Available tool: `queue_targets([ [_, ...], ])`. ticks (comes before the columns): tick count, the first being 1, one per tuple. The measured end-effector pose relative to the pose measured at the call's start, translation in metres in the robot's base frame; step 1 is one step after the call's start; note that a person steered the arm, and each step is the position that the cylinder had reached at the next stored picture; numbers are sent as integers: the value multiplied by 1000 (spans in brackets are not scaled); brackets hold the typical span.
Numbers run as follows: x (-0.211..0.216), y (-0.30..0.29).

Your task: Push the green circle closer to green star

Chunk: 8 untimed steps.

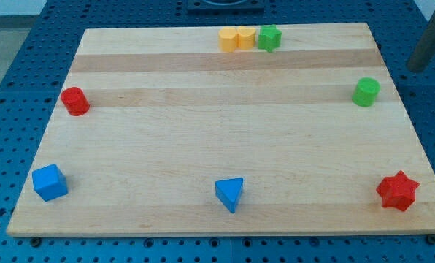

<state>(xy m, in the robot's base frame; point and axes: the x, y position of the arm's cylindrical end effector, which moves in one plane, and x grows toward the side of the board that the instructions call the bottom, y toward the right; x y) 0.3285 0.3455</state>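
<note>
Wood board point(225, 131), pale and striped, lies on a blue perforated table point(28, 44). My tip point(413, 69) hangs off the board's right edge, up and right of the green circle point(366, 92); it has no fingers to grasp anything. Far off at the view's top sits the green star point(268, 37), touching two yellow blocks point(236, 39).

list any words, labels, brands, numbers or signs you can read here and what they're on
None: no text, number or sign can be read anywhere in the view.
The wooden board shows only bare grain.
The blocks carry no marks: the green circle, the green star, the yellow blocks, the red cylinder, the red star, the blue cube and the blue triangle.
The dark rod at the view's right edge is unmarked too.
</note>
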Motion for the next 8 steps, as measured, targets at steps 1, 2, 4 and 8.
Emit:
queue_targets([
  [1, 66, -6],
  [2, 87, -23],
  [4, 47, -81],
  [8, 105, -91],
])
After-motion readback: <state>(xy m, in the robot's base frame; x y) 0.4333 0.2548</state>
